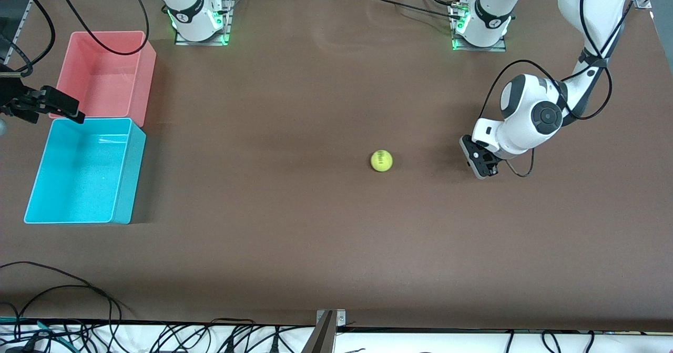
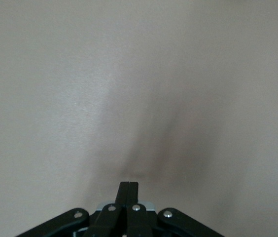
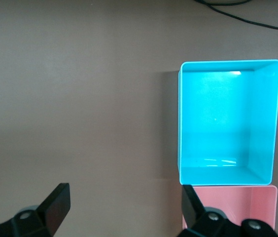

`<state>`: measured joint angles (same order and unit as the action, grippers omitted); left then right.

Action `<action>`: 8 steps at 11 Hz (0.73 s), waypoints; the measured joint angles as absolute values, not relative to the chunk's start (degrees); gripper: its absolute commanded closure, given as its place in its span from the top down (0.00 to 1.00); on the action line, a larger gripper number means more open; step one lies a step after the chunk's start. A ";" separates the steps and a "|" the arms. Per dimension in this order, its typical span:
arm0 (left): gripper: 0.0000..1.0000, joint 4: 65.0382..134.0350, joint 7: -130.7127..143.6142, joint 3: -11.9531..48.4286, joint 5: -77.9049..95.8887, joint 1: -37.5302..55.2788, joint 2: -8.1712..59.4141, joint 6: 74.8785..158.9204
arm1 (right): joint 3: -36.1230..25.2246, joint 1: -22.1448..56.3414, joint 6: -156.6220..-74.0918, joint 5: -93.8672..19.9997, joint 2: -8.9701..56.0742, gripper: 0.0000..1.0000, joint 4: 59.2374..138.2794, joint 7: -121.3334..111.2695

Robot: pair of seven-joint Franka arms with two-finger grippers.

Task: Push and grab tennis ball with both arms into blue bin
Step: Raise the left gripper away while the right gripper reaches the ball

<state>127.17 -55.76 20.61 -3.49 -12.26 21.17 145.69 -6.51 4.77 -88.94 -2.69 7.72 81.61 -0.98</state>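
The tennis ball (image 1: 381,160) lies on the brown table near its middle. My left gripper (image 1: 479,167) is shut and empty, low over the table beside the ball, toward the left arm's end and apart from it. In the left wrist view the left gripper (image 2: 129,183) shows closed fingers over bare table, with no ball in sight. The blue bin (image 1: 129,184) stands empty at the right arm's end. My right gripper (image 1: 72,112) is open and empty, up over the seam between the two bins. The right wrist view shows the right gripper (image 3: 124,197) and the blue bin (image 3: 180,123).
A pink bin (image 1: 148,74) stands against the blue bin, farther from the front camera; it also shows in the right wrist view (image 3: 257,207). Both arm bases stand along the table's top edge. Loose cables lie off the table's near edge.
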 measured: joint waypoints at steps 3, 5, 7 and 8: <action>0.99 126.92 -55.76 18.27 -3.52 -12.13 16.12 143.34 | -6.07 5.28 -88.68 -2.82 8.06 1.00 81.83 -0.97; 1.00 126.88 -55.80 14.70 -3.54 -10.79 11.14 140.39 | -5.77 5.64 -87.94 -5.16 11.71 1.00 82.86 -0.97; 1.00 127.00 -55.75 13.00 -3.54 -9.82 7.95 138.69 | -5.74 6.32 -88.19 -6.36 16.24 1.00 82.98 -0.97; 1.00 127.45 -55.72 12.82 -3.54 -9.76 6.65 138.37 | -5.74 6.68 -88.30 -6.41 17.72 1.00 82.95 -0.97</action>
